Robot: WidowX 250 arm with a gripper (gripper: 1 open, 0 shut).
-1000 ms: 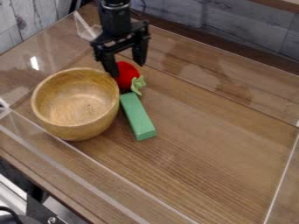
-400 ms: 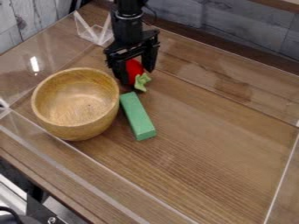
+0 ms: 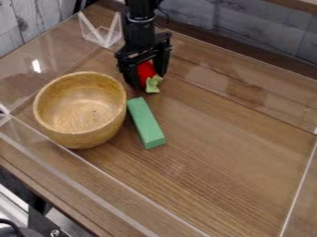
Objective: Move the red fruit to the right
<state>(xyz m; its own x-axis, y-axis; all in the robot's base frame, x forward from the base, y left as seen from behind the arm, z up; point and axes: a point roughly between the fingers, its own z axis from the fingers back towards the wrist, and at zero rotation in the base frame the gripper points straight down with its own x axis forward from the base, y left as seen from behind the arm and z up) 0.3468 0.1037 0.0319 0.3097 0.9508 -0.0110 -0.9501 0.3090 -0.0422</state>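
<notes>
Straddling the red fruit [image 3: 145, 70], the hand [image 3: 145, 63] is holding its fingers apart; whether they are gripping it, I cannot tell. The fruit is sitting beyond the green block [image 3: 145, 124], which is lying beside the wooden bowl [image 3: 80, 110] on the worktop [image 3: 229, 134].

Single camera view, positioned above the wooden tabletop [image 3: 229, 139], facing obliquely downward, range covering the bowl [image 3: 81, 109] at image left, my jaws [image 3: 145, 70] at upper centre
</notes>
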